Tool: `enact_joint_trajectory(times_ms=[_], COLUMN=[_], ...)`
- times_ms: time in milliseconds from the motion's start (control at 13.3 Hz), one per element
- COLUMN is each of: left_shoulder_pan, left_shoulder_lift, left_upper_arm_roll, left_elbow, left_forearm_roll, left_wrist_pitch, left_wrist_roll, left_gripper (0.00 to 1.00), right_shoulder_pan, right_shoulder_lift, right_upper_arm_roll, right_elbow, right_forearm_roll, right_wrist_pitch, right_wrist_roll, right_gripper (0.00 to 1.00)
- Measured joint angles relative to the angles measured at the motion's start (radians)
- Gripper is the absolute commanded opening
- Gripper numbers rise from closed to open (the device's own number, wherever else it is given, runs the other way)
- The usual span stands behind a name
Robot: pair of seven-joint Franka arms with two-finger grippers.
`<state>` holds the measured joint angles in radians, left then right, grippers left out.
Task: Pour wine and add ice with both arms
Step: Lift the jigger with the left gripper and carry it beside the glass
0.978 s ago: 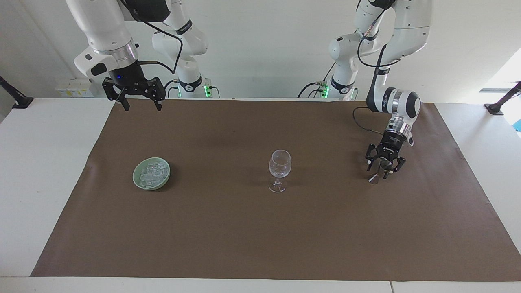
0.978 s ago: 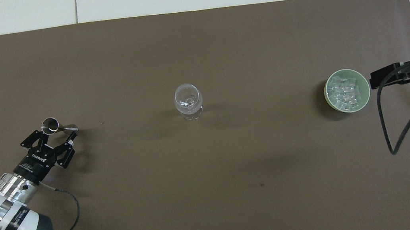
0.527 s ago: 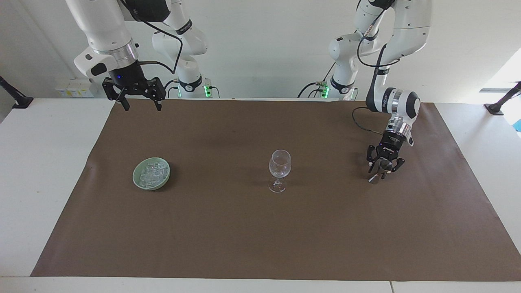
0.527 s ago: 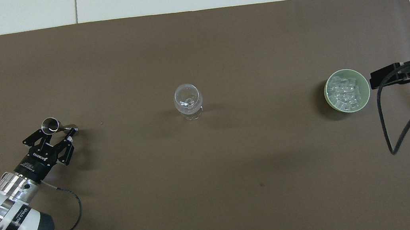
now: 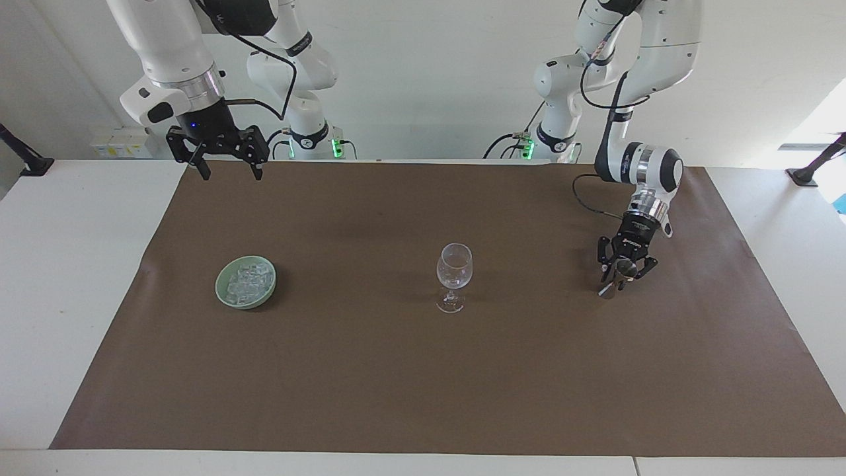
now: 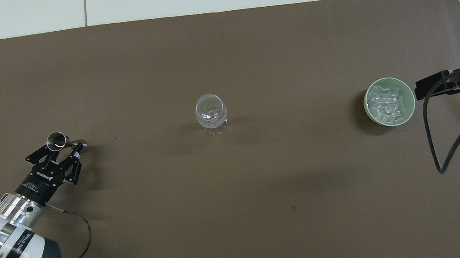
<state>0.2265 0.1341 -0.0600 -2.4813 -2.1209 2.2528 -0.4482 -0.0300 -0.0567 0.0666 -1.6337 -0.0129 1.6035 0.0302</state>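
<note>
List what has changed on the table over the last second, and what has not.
The left gripper has narrowed its fingers around the small metal measuring cup, from wide open a second ago to close against it now; the cup has not left the mat. The right gripper waits open above the mat's edge, unmoved. The wine glass and the green bowl of ice stayed put.
</note>
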Motion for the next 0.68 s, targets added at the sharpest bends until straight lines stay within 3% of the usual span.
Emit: enact_joint_trajectory(times_ms=[226,452,677], left_shoulder_pan=[0.000,0.000,0.000], left_shoulder_lift=[0.000,0.000,0.000], left_upper_arm_roll=[0.002,0.002,0.001], left_elbow=[0.000,0.000,0.001], left_forearm_roll=[0.000,-0.001,-0.009], left_wrist_pitch=[0.000,0.000,0.000], left_wrist_roll=[0.000,0.000,0.000], left_gripper=[0.07,0.00,0.00], right_shoulder_pan=[0.000,0.000,0.000], right_shoulder_lift=[0.000,0.000,0.000], right_upper_arm_roll=[0.000,0.000,0.000], right_elbow=[0.000,0.000,0.000], right_forearm_roll=[0.000,0.000,0.000], right_wrist_pitch=[0.000,0.000,0.000], right_wrist_roll=[0.000,0.000,0.000], right_gripper=[1.00,1.00,1.00])
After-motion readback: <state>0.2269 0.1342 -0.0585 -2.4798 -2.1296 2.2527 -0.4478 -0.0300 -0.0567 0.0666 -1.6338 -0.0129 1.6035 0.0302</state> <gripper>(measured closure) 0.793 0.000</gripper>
